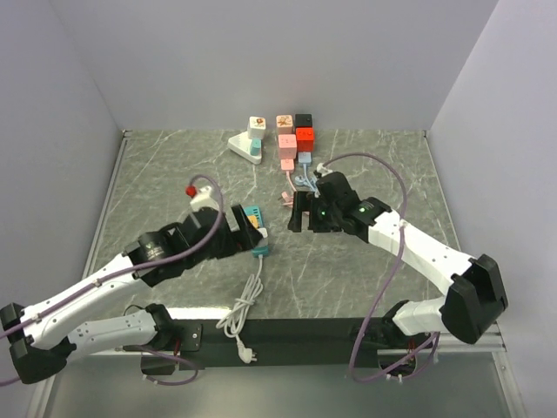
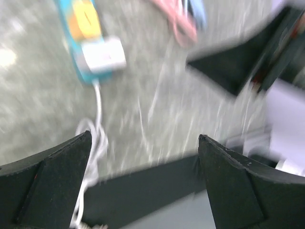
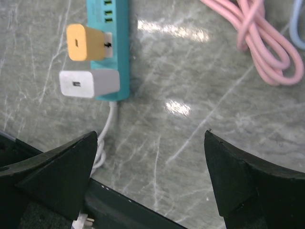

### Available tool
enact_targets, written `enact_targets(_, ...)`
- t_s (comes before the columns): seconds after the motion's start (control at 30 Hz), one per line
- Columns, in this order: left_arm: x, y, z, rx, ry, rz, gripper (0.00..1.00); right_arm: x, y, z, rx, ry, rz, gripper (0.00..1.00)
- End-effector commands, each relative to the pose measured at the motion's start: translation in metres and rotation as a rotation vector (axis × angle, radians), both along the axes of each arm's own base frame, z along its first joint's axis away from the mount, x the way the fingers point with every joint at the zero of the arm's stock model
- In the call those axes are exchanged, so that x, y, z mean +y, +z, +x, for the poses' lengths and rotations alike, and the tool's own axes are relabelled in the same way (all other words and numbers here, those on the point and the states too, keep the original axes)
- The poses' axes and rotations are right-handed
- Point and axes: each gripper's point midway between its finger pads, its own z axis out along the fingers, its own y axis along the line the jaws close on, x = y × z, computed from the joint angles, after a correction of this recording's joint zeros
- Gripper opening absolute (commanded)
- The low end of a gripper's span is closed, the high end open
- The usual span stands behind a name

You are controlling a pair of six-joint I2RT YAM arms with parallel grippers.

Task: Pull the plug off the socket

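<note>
A teal power strip lies on the marble table with an orange plug and a white plug seated in it. Its white cord runs to the near edge. In the top view the strip lies partly under my left gripper. The left wrist view is blurred. There the left gripper is open and empty, with the orange plug and the white plug up and to the left. My right gripper is open and empty, right of the strip.
A coiled pink cable and a blue cable lie behind the right gripper. Several pink, red and black adapters and a white socket block stand at the back. The cord's loose end hangs over the black front rail.
</note>
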Motion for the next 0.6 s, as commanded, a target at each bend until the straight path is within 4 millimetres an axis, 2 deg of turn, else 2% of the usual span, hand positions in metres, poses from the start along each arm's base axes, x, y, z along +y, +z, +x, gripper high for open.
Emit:
enact_targets(0.0, 0.034, 0.019, 0.037, -0.078, 0.182, 0.020, 0.99, 0.018, 0.023, 0.018, -0.086, -0.008, -0.022, 0.99)
enact_targets(0.07, 0.058, 0.025, 0.054, -0.102, 0.275, 0.007, 0.99, 0.028, 0.028, 0.028, -0.108, 0.005, -0.058, 0.99)
enact_targets(0.13, 0.072, 0.025, 0.063, -0.119, 0.308, 0.004, 0.99, 0.040, 0.027, 0.030, -0.104, 0.032, -0.084, 0.99)
enact_targets(0.17, 0.083, 0.032, 0.074, -0.152, 0.350, -0.021, 0.99, 0.047, 0.027, 0.037, -0.104, 0.034, -0.107, 0.99)
enact_targets(0.27, 0.097, 0.029, 0.088, -0.154, 0.377, -0.017, 0.99, 0.067, 0.028, 0.043, -0.111, 0.060, -0.139, 0.99)
enact_targets(0.33, 0.098, 0.018, 0.094, -0.121, 0.362, -0.001, 0.99, 0.077, 0.029, 0.045, -0.118, 0.075, -0.144, 0.98)
enact_targets(0.37, 0.103, 0.018, 0.102, -0.132, 0.377, -0.008, 0.99, 0.083, 0.028, 0.053, -0.130, 0.068, -0.166, 0.97)
enact_targets(0.43, 0.106, -0.006, 0.107, -0.097, 0.365, 0.017, 0.99, 0.089, 0.028, 0.060, -0.154, 0.058, -0.215, 0.95)
enact_targets(0.47, 0.110, -0.012, 0.110, -0.079, 0.371, 0.009, 0.99, 0.100, 0.024, 0.061, -0.154, 0.076, -0.248, 0.95)
enact_targets(0.57, 0.119, -0.033, 0.115, -0.034, 0.389, 0.010, 0.99, 0.116, 0.011, 0.066, -0.133, 0.089, -0.286, 0.94)
